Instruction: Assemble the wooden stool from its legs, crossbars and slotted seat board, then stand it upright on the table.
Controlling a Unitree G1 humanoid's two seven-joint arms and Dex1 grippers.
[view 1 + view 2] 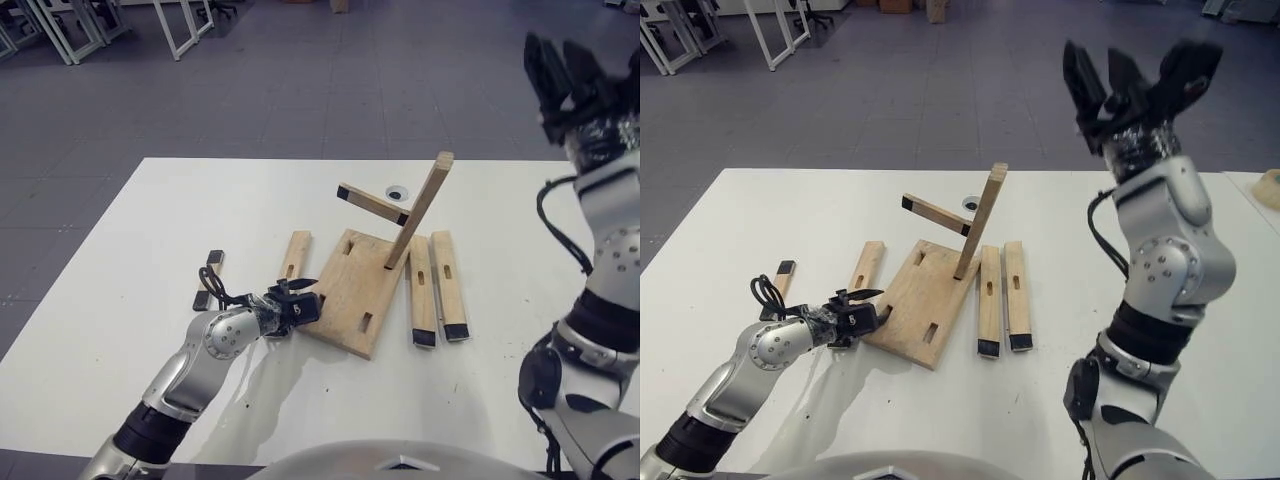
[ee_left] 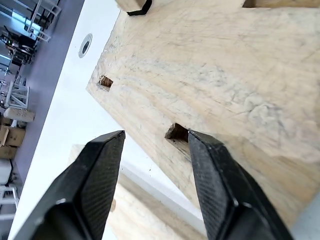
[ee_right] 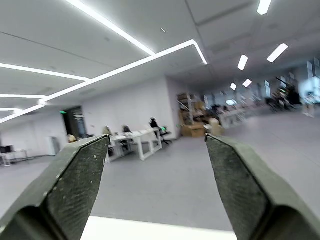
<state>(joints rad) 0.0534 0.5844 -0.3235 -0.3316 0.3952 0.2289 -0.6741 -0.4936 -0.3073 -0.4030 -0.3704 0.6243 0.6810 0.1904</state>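
Your left gripper [image 1: 300, 305], fingers spread, sits at the near-left edge of the seat board [image 1: 350, 300]; whether it touches the wood is hard to tell. The seat board lies flat on the white table [image 1: 130, 270], one leg [image 1: 420, 210] leaning in a slot, a crossbar [image 1: 372, 203] jutting leftward from it. Two more legs [image 1: 421, 290] lie side by side just right. Your right gripper [image 1: 1135, 85] hangs open, high above the table.

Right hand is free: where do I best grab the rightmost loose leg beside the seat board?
Probably its middle, from above, pinching across the narrow width: the rightmost leg lies flat with bare table on its right. The neighbouring leg lies close, so clearance there is tight.
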